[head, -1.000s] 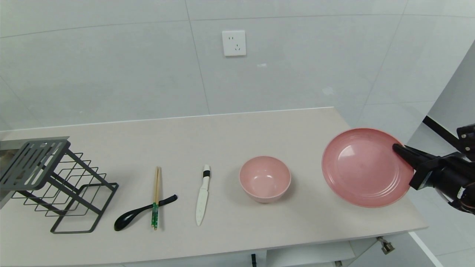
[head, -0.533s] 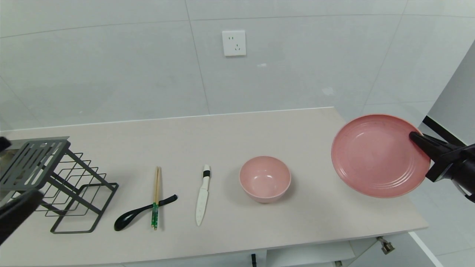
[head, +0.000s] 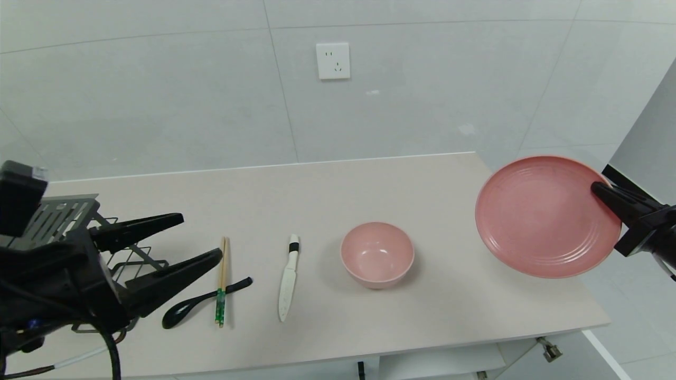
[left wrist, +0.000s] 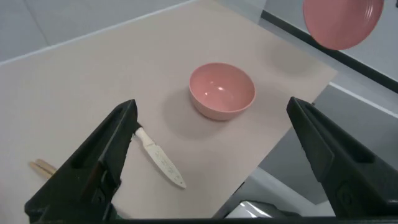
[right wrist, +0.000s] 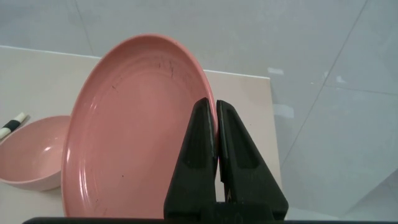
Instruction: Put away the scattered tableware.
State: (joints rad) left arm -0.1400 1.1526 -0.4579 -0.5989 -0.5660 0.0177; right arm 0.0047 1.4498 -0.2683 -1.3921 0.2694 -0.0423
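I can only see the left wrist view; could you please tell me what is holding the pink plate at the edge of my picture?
Observer: The right claw is shut on the pink plate at its rim, and the plate hangs tilted in the air by the right end of the table.
Operator: Thank you. Is there somewhere to put it away?
Observer: Yes, a dark wire rack stands at the table's left end, partly behind the open left claw.
Operator: And is anything lying with the chopsticks?
Observer: A black spoon lies there, and the chopsticks cross over its handle.
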